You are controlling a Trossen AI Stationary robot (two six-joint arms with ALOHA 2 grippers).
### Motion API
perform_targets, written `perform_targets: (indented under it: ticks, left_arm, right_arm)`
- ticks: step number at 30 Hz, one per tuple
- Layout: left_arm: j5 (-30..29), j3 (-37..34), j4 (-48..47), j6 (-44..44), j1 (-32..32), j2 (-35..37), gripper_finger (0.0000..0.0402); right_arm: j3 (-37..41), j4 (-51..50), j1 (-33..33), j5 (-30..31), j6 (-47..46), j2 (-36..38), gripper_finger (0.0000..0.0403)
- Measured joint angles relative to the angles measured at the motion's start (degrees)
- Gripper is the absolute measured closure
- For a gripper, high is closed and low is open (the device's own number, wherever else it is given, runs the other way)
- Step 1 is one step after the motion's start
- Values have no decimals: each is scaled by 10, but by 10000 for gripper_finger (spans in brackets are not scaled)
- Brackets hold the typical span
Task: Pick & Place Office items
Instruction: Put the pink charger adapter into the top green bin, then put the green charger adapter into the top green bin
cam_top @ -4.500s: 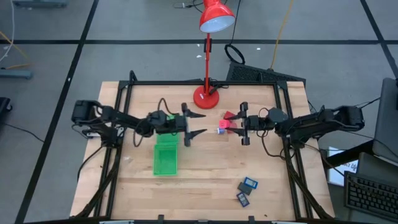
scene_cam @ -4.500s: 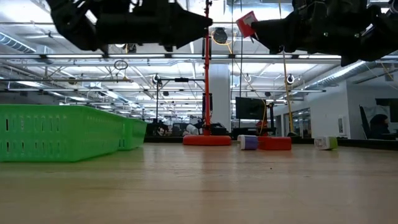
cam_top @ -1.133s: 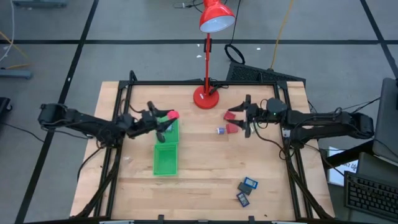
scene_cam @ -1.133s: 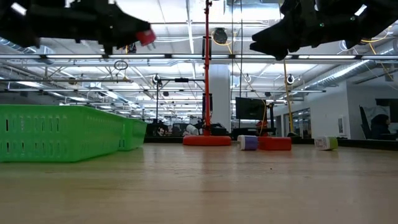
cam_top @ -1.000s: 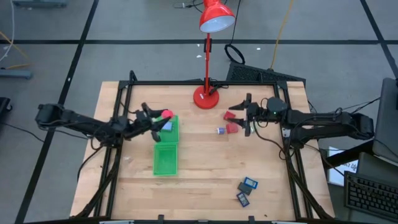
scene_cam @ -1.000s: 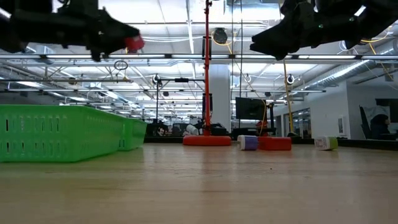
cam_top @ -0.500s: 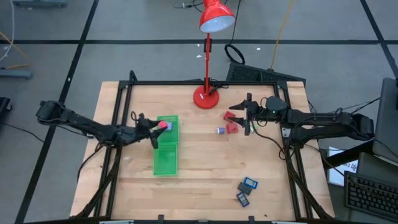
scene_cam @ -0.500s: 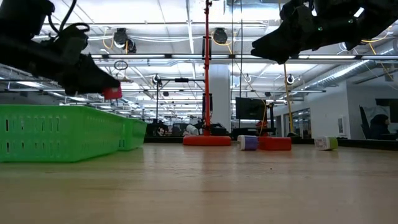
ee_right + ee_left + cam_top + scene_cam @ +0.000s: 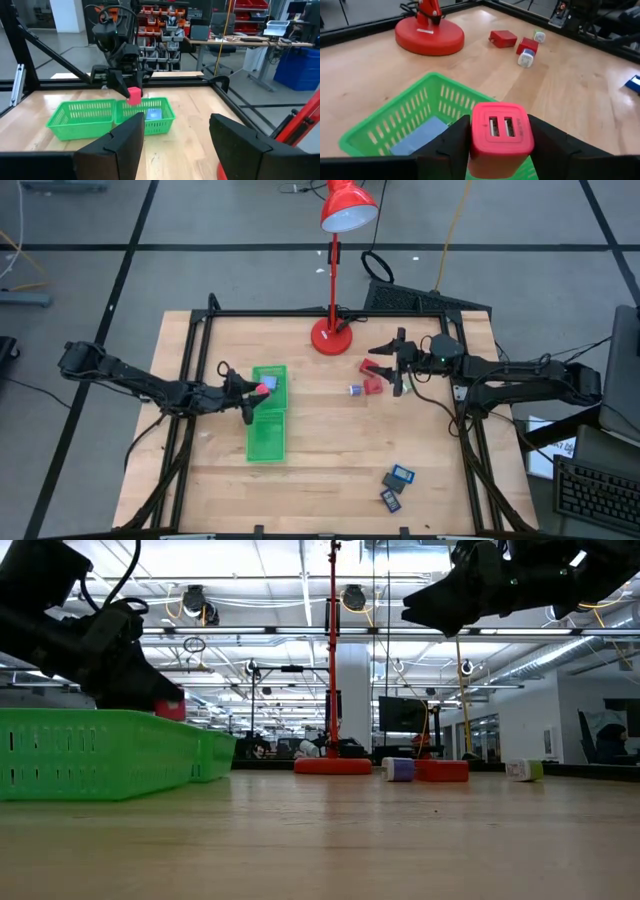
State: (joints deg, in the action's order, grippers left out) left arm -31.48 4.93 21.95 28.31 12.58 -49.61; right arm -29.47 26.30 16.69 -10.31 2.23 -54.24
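My left gripper point(image 9: 252, 392) is shut on a red block point(image 9: 263, 387) with two slots in its face point(image 9: 502, 137), low over the far compartment of the green tray point(image 9: 266, 420). A blue piece point(image 9: 417, 137) lies in that compartment. My right gripper point(image 9: 398, 366) hangs open above the table beside two red blocks point(image 9: 372, 366) point(image 9: 373, 386) and a whitish-blue bit point(image 9: 354, 390), touching none of them. Two dark rectangles with blue faces point(image 9: 401, 475) point(image 9: 390, 499) lie flat near the table's near right corner. My left gripper pinches the red block between its two fingers point(image 9: 451, 142), one on each of two opposite side faces point(image 9: 476, 135); the slotted face points back toward the gripper. The fingers come from the table's left, slanting down. The block is lifted clear, just above the tray's rim point(image 9: 120, 712).
The tall red desk lamp stands on its round base point(image 9: 331, 337) at the table's far middle, close to the loose red blocks. A black frame point(image 9: 200, 330) runs along the table's edges. Bare wood point(image 9: 330, 450) lies between the tray and the dark rectangles.
My left gripper, now shut on the red block, has come down from well above the tray to just over its rim, drawing slightly toward the table's left and near edge. The block has come from my right gripper to over the far compartment.
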Motion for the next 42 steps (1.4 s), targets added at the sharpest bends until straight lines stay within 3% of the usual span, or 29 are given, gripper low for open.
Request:
perform_targets:
  ticks: [7, 16, 22, 25, 27, 33, 42]
  left_arm:
    - [0, 0, 4, 22, 0, 0, 149]
    - [0, 0, 7, 42, 0, 0, 112]
    - [0, 0, 26, 42, 0, 0, 111]
    - [-1, 0, 40, 33, 0, 0, 117]
    - [-1, 0, 59, 33, -3, 0, 122]
    - [-1, 0, 131, -7, -17, 0, 127]
    - [-1, 0, 197, -49, -39, 0, 117]
  right_arm:
    - [0, -34, -1, -2, -2, 0, 190]
    - [0, -120, -7, 1, 1, 11, 190]
    - [0, -307, -42, 154, -20, 30, 190]
    - [0, -417, -59, 234, -111, 29, 190]
    - [0, -483, -62, 255, -192, 28, 190]
    - [0, -574, -60, 265, -350, 28, 190]
    - [3, -635, -33, 237, -417, 28, 190]
